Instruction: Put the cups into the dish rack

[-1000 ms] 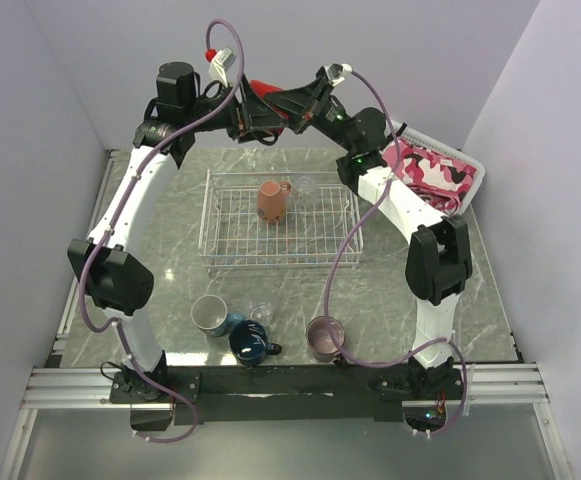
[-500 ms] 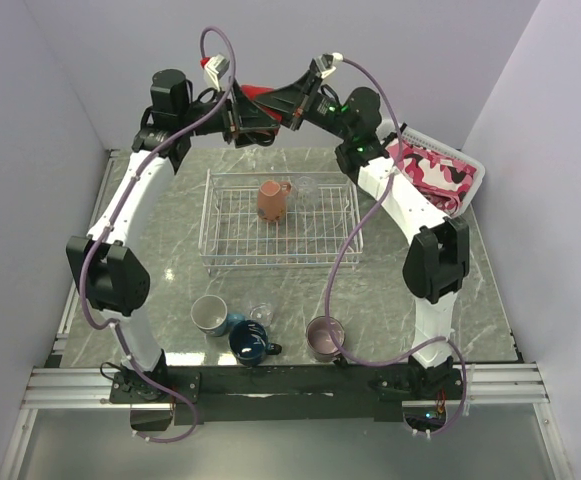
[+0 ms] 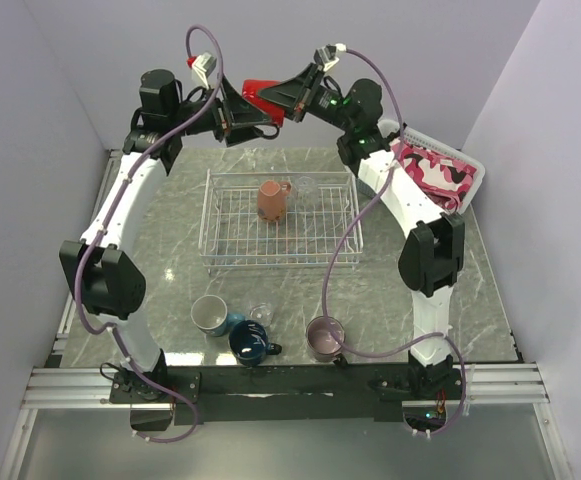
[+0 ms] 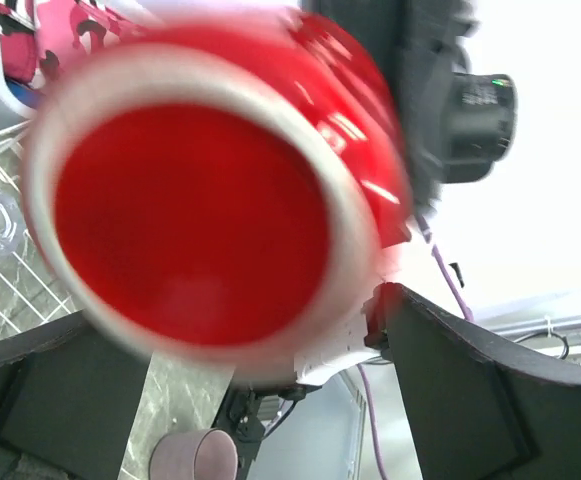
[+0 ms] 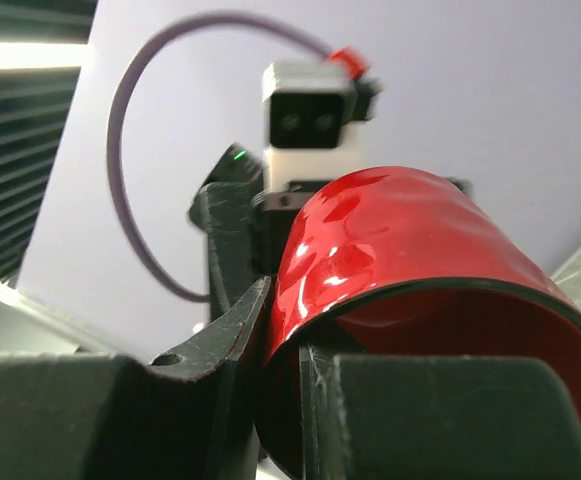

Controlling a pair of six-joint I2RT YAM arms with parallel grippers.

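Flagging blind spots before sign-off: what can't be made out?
Red mug: blurred in left wrist view; lower part behind the right gripper in right wrist view.
Clear glass in dish rack: too small in top view.
Mauve mug: cut by left wrist view's bottom edge.

Robot lab cell, not a kitchen: left arm (image 3: 120,205) and right arm (image 3: 410,215) bolted to an aluminium rail (image 3: 70,385) along the bottom edge. Marble-look tabletop (image 3: 175,250) boxed in by plain lavender panels (image 3: 30,120) (left, back, right). Purple cables (image 3: 342,250) run loose. Wire dish rack (image 3: 280,235) sits mid-frame.
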